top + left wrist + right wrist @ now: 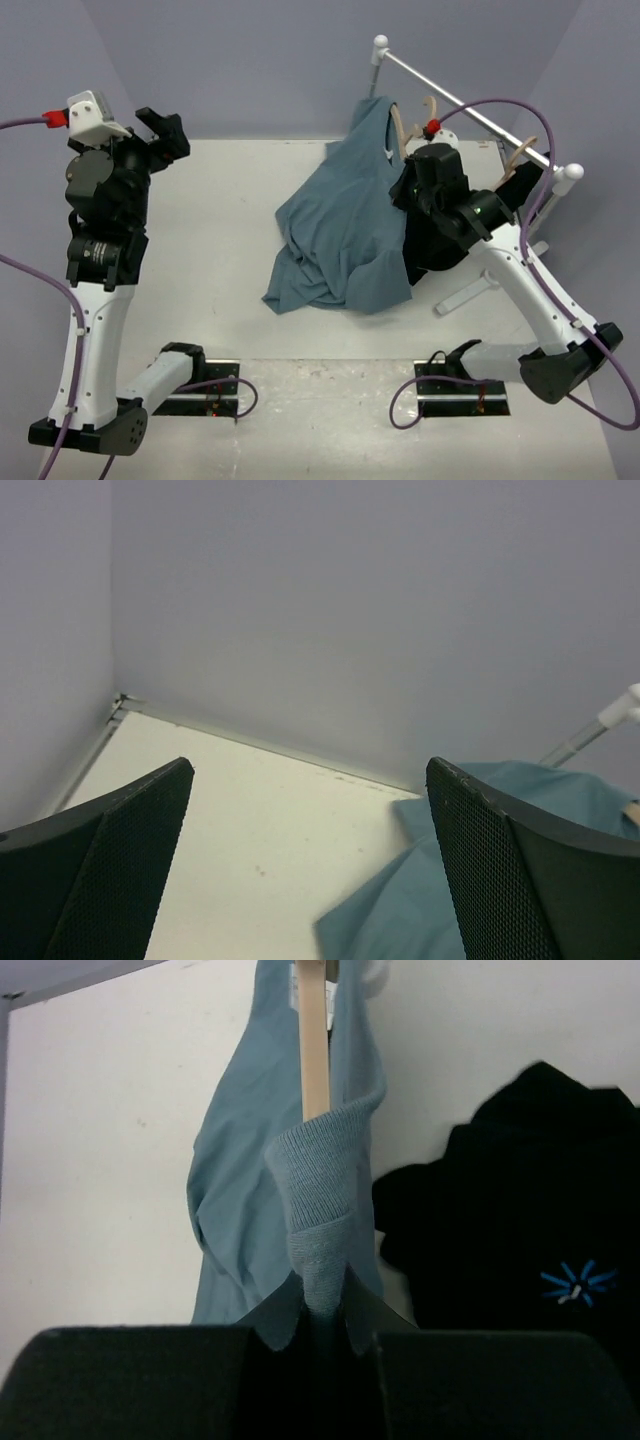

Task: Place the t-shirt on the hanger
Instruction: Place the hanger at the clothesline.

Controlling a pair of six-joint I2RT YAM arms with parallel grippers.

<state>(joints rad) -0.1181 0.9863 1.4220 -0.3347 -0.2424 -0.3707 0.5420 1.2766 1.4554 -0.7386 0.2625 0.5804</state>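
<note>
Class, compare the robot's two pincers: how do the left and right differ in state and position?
The left pincer is open and empty; the right pincer is shut on the ribbed collar of the blue t-shirt. The left pincer is above the far left of the table; the right pincer is beside the clothes rail. Both have black fingers.

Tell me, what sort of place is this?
Probably a robot test lab, not a shop: left arm and right arm bolted to a white table, plain walls close around, a small rail with a t-shirt.
</note>
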